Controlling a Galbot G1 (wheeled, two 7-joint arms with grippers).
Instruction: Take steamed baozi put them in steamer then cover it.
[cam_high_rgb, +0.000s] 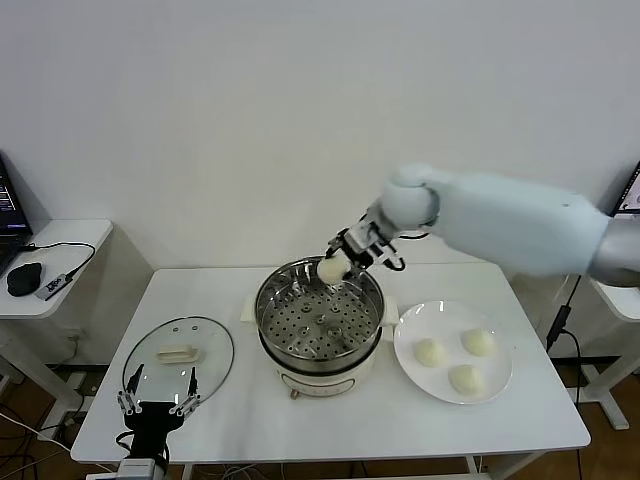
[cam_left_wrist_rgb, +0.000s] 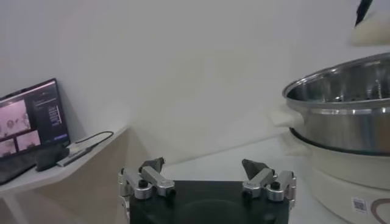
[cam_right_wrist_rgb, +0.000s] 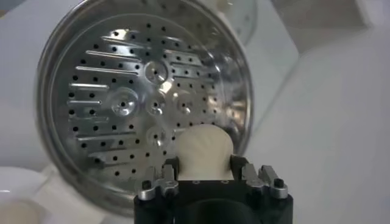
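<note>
Holding a smooth cream bun (cam_high_rgb: 331, 269) pinched in my right gripper (cam_high_rgb: 338, 262) over the back rim of the shiny steel steamer (cam_high_rgb: 268, 318), mid-table, I see its holed tray bare. Three buns wait on the plate (cam_high_rgb: 500, 380) toward the right edge; the glass lid (cam_high_rgb: 215, 345) lies near the left edge. My left gripper (cam_high_rgb: 157, 404) hangs open, empty, at the front-left corner.

White rectangular table (cam_high_rgb: 420, 420), round steel steamer on a cream-white base (cam_high_rgb: 320, 372) at its centre, flat white round plate (cam_high_rgb: 500, 385) just beside it to the right — round clear glass cover with cream-white handle (cam_high_rgb: 179, 353) lying flat to the left, near the left edge.
</note>
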